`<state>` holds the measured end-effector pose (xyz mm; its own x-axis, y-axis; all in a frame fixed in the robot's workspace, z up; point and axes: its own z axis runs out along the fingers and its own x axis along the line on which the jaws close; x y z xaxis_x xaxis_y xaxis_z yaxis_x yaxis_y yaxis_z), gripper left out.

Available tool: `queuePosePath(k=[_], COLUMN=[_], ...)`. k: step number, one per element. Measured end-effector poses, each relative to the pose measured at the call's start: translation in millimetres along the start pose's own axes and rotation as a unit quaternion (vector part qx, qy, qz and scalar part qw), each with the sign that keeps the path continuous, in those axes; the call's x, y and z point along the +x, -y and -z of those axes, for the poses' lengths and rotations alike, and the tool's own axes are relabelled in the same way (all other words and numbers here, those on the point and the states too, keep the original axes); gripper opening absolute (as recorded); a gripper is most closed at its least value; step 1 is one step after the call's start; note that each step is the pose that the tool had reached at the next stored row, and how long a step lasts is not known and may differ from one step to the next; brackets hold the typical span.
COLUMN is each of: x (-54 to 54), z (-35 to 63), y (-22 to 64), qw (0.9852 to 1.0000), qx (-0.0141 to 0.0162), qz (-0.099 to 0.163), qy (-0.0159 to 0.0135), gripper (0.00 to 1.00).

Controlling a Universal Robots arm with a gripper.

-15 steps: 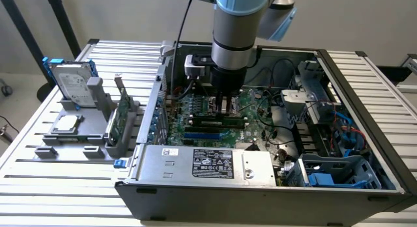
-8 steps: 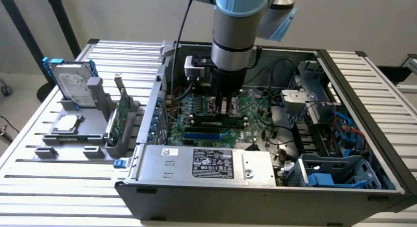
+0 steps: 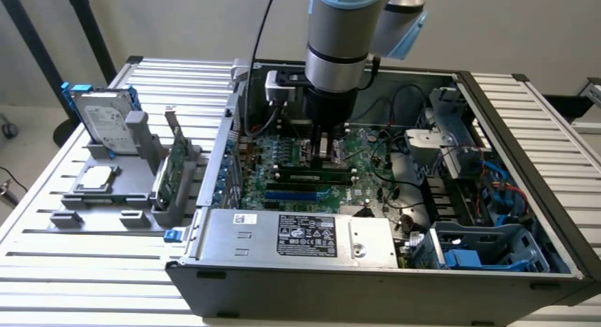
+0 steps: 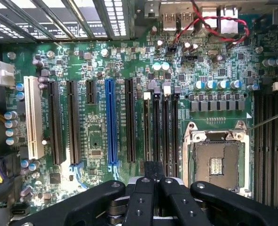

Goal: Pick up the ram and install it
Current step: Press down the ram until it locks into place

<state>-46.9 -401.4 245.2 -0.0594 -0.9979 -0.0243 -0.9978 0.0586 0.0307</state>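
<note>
Pincer [image 3: 324,152] fingers together, low over the motherboard [image 4: 106,66] inside the open case [image 3: 526,130]. Ram [image 3: 314,176] sits in a slot directly below the pincer tips (contact unclear).

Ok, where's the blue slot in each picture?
Exterior view: the blue slot lies flat on the board, between the ram and the silver box.
Wrist view: the blue slot runs among the long black slots.
Shared landmark: the green motherboard it sits on.
</note>
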Motion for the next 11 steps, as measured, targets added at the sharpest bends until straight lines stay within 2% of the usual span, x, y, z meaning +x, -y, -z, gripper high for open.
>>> queuePosePath(k=[11], x=[0.0], z=[0.1], y=[0.0], qw=[1.0000], qx=[-0.0002], qz=[0.000], qy=[0.0001], gripper=[0.11])
